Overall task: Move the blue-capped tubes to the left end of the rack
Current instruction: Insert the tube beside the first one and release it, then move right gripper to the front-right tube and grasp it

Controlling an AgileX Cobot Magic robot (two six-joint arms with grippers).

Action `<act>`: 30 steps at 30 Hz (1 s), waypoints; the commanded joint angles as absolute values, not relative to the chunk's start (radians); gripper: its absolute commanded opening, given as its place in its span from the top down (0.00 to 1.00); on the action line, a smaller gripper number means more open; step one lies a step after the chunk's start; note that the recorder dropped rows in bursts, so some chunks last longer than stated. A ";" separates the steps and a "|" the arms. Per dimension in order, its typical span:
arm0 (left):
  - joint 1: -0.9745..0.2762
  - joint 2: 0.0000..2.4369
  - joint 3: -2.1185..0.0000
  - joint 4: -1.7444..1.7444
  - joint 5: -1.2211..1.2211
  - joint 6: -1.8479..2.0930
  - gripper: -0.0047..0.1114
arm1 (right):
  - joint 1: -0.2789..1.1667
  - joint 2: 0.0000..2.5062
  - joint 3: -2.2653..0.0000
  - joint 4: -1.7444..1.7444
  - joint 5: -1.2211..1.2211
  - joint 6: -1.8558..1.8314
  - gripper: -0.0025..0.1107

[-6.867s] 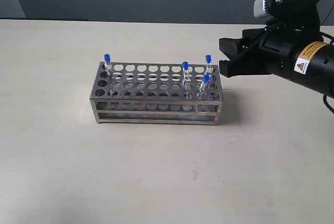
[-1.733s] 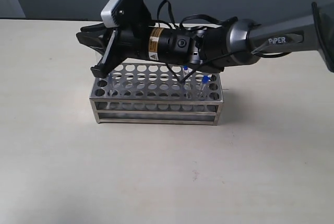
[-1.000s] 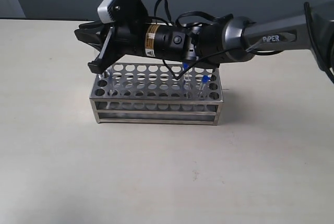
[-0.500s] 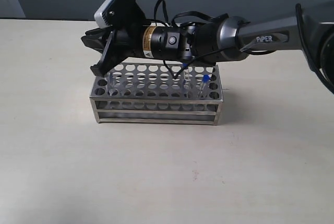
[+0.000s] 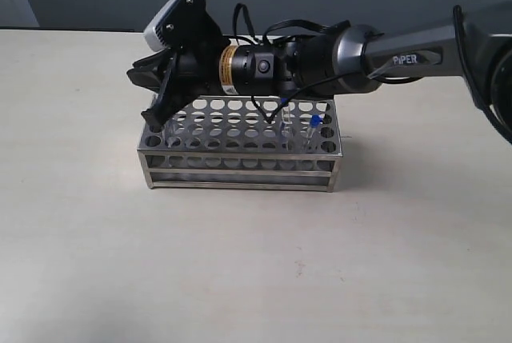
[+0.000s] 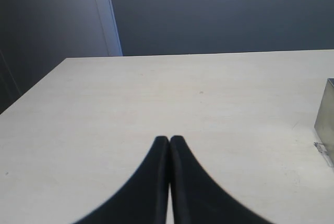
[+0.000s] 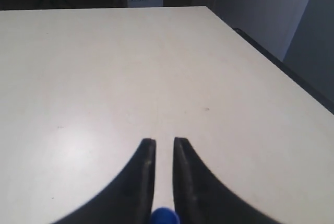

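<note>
- While the right end effector (image 7: 164,141) hangs over the left end of the rack (image 5: 240,164), its fingers stand only narrowly apart, pinching a blue-capped tube (image 7: 165,216) whose cap shows between them.
- Whether that tube's foot sits in a hole cannot be told.
- At the rack's right end a second blue-capped tube (image 5: 316,125) stands in its hole.
- Left end effector (image 6: 169,139) is pressed shut on nothing, above the table (image 6: 156,93).
</note>
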State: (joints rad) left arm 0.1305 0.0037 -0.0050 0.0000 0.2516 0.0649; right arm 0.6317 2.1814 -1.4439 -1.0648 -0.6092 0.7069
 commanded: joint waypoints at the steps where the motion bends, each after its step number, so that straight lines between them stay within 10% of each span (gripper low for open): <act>1: 0.136 0.000 0.000 0.000 0.240 0.061 0.96 | 0.629 2.179 -1.447 -1.089 -0.639 0.726 0.75; 18: 0.136 0.000 0.000 0.000 0.240 0.061 0.96 | 0.629 2.020 -1.408 -1.183 -0.581 0.837 0.71; 23: 0.136 0.000 0.000 0.000 0.240 0.061 0.96 | 0.629 1.723 -1.121 -1.295 -0.165 0.901 0.71; 30: 0.136 0.000 0.000 0.000 0.240 0.061 0.96 | 0.586 1.476 -0.808 -1.042 -0.249 0.690 0.71</act>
